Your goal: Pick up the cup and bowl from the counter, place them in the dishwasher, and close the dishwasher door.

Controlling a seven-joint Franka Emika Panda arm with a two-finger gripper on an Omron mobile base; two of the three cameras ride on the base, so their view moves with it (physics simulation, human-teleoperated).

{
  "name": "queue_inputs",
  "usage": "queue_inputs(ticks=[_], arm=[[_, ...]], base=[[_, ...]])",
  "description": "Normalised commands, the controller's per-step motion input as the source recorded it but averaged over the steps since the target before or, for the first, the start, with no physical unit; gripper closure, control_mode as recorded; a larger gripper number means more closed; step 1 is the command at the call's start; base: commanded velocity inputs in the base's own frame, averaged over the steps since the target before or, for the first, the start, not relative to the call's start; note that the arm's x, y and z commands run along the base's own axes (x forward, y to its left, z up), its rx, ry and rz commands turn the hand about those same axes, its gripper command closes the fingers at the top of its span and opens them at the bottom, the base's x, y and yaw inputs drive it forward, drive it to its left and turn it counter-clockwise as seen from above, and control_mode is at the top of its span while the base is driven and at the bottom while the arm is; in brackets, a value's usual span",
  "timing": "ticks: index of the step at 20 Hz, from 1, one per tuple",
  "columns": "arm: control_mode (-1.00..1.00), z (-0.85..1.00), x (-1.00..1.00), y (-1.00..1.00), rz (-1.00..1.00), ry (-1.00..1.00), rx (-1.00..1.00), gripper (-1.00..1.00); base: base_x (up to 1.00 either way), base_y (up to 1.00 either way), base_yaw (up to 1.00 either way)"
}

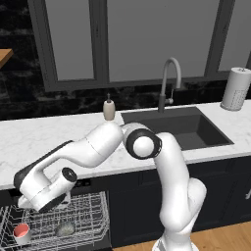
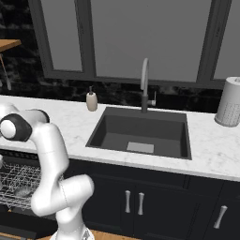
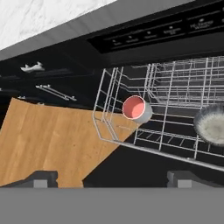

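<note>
— Marble counter runs under the dark-framed window, with the inset sink to the right. Where are the cup and bowl?

— Both sit in the silvery wire rack pulled out of the dishwasher below the counter. The cup stands upright near the rack's outer corner, its red inside showing. The grey speckled bowl rests in the same rack, apart from the cup, deeper along it.

— And the pincer?

— The gripper hangs above the rack with its fingertips spread wide and nothing between them. From the left base camera the hand is low over the rack's back edge, above the cup and bowl.

— Anything else around?

— A beige soap bottle by the curved faucet, a paper towel roll at the counter's far right, and wood floor beside the rack.
</note>
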Motion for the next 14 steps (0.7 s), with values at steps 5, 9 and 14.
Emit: queue_inputs(ticks=[5,9,14], arm=[[-1.00,0.81,0.05,0.20,0.11,0.14,-0.08,-1.00],[-1.00,0.44,-0.57,0.04,0.00,-0.06,-0.07,-1.00],[-1.00,0.36,-0.25,0.00,0.00,-0.15,0.05,-1.00]], base=[[0.00,0.00,0.00],[0.00,0.00,0.00],[0.00,0.00,0.00]])
